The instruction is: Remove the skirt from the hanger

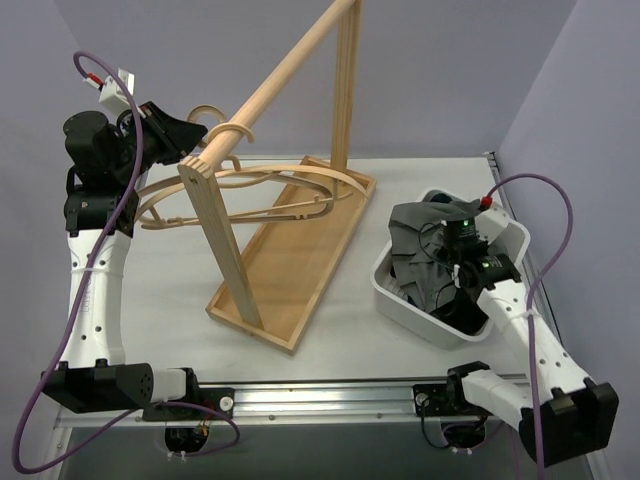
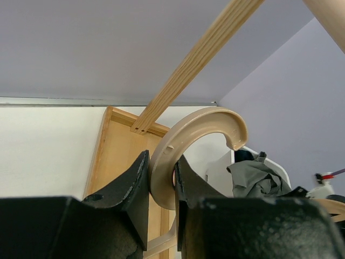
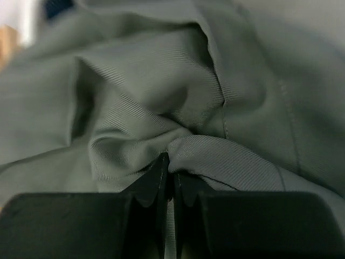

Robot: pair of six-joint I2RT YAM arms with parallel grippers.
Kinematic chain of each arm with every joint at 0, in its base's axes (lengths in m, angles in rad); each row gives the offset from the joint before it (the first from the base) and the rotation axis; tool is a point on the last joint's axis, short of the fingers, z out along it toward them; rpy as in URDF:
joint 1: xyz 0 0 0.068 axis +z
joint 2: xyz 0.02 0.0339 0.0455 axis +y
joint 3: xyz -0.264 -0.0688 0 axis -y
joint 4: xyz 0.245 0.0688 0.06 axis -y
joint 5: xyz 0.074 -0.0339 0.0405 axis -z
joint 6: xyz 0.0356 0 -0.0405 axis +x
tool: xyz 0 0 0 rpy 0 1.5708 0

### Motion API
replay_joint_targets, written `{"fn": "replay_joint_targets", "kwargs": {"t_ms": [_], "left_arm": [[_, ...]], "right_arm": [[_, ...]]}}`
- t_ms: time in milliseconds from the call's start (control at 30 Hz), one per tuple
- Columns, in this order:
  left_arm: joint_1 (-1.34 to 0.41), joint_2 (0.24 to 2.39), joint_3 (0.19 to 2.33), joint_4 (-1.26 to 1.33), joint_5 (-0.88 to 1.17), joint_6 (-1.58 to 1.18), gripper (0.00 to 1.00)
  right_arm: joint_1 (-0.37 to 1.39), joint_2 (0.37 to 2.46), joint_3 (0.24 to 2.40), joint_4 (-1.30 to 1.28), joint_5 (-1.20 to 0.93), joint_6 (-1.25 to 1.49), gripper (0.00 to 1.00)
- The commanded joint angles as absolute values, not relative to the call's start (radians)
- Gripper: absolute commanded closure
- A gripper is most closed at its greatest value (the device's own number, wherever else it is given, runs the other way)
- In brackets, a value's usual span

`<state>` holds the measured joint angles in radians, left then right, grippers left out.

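- The skirt (image 1: 425, 250) lies crumpled in the white bin (image 1: 398, 297) on the right side of the table, well apart from the hanger (image 1: 300, 172). Judged from that, the removal itself looks done.
- The right wrist view shows only grey cloth, with the skirt (image 3: 161, 97) bunched into soft folds right at the fingertips.
- The right gripper (image 3: 170, 162) is moving fast above the bin with its jaws pressed together on a small ridge of that fabric. It is a pinch, not a handful.
- Best next move, as I read it: part those jaws fully before lifting, then go straight up. A sideways pull could drag the fold over the bin rim.
- Watch for cloth snagging on a fingertip, because a thin weave like this clings and may ride up with the claw.
- Across the table, the bare hanger rests beside the wooden rack (image 1: 290, 270), its curved hook (image 2: 205, 121) up near the rod (image 1: 290, 65).
- The left gripper (image 2: 160, 164) is clamped on the base of that hook, with a finger on each side of the wood.
- That grip looks secure, and a steady hold there stops the hanger swinging into the rack's upright.
- I can't tell from these views whether the hook actually bears on the rod or hangs just beside it.
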<state>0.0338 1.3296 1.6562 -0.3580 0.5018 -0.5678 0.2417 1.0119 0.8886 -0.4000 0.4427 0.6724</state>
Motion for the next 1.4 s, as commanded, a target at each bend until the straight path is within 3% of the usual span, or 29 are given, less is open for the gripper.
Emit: {"fn": "replay_joint_targets", "kwargs": {"t_ms": [0, 200, 433, 467, 500, 567, 633, 667, 733, 767, 900, 1100, 1367], "left_arm": [[0.032, 1.293, 1.669, -0.337, 0.514, -0.554, 0.98], [0.032, 1.289, 1.667, -0.377, 0.526, -0.519, 0.98], [0.032, 1.289, 1.66, -0.388, 0.515, -0.492, 0.98], [0.032, 1.29, 1.66, -0.387, 0.515, -0.492, 0.98], [0.032, 1.292, 1.66, -0.388, 0.514, -0.492, 0.98], [0.032, 1.296, 1.667, -0.393, 0.512, -0.485, 0.98], [0.032, 1.302, 1.674, -0.402, 0.512, -0.476, 0.98], [0.032, 1.307, 1.681, -0.406, 0.512, -0.472, 0.98], [0.032, 1.312, 1.687, -0.416, 0.512, -0.468, 0.98], [0.032, 1.316, 1.693, -0.419, 0.509, -0.462, 0.98], [0.031, 1.328, 1.707, -0.422, 0.515, -0.46, 0.98], [0.031, 1.35, 1.73, -0.417, 0.558, -0.482, 0.98], [0.025, 1.402, 1.767, -0.416, 0.623, -0.503, 0.98]], "right_arm": [[0.223, 1.075, 0.792, -0.341, 0.385, 0.862, 1.0], [0.201, 1.213, 0.677, -0.245, 0.304, 0.991, 1.0], [0.195, 1.266, 0.842, -0.471, 0.443, 0.959, 0.99], [0.195, 1.256, 0.865, -0.486, 0.457, 0.931, 0.92], [0.195, 1.241, 0.888, -0.503, 0.465, 0.908, 0.75], [0.195, 1.187, 0.945, -0.529, 0.465, 0.833, 0.51], [0.195, 1.119, 0.971, -0.511, 0.427, 0.729, 0.38], [0.195, 1.097, 0.992, -0.509, 0.408, 0.703, 0.27], [0.196, 1.039, 1.009, -0.511, 0.348, 0.661, 0.18], [0.199, 1.028, 1.029, -0.512, 0.332, 0.619, 0.0], [0.198, 1.035, 1.119, -0.54, 0.275, 0.503, 0.0], [0.196, 1.088, 1.238, -0.424, -0.055, 0.341, 0.01], [0.196, 1.161, 1.354, -0.275, -0.334, 0.288, 0.14]]}}
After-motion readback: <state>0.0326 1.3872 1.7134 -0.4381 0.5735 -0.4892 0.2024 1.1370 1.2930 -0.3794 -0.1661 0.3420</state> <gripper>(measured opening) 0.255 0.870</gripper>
